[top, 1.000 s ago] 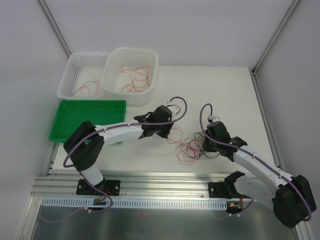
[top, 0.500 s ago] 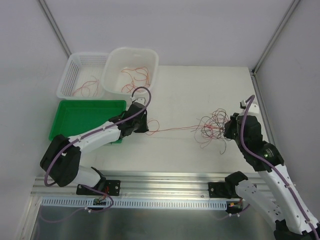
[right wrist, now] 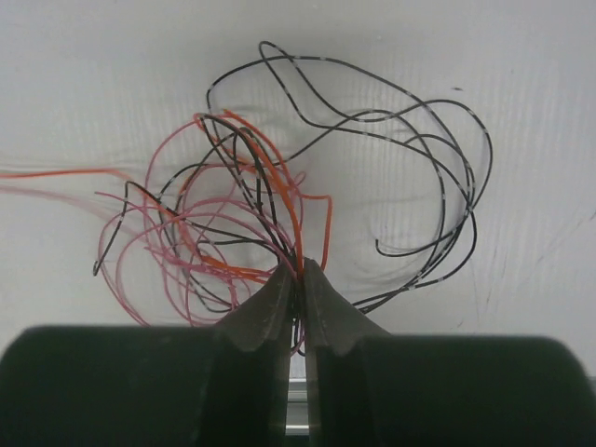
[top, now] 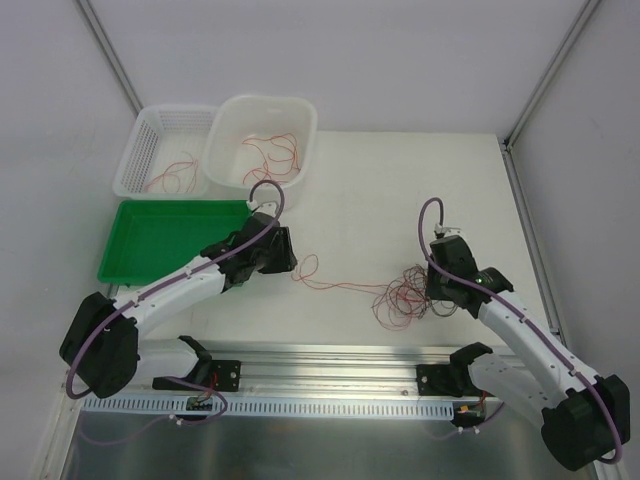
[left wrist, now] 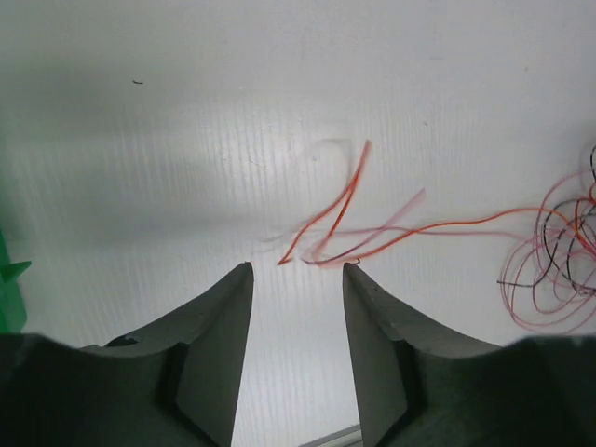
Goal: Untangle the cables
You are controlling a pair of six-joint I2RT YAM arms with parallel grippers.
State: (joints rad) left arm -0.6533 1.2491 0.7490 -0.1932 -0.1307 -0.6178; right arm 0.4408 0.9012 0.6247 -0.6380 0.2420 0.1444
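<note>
The cables are a tangle of thin red, pink, orange and black wires on the white table right of centre. One red strand trails left from it and ends in a small loop by my left gripper. My left gripper is open and empty, and the strand's ends lie just past its fingertips. The tangle shows at the right edge of the left wrist view. My right gripper is shut on the cables, with several wires pinched between its jaws.
A white tub and a white slotted basket at the back left each hold a few red cables. A green tray lies in front of them, beside my left arm. An aluminium rail runs along the near edge.
The red strand, stretched taut between the arms half a second ago, now lies slack beyond the open left jaws. My right gripper has moved left and toward the near edge with the tangle.
</note>
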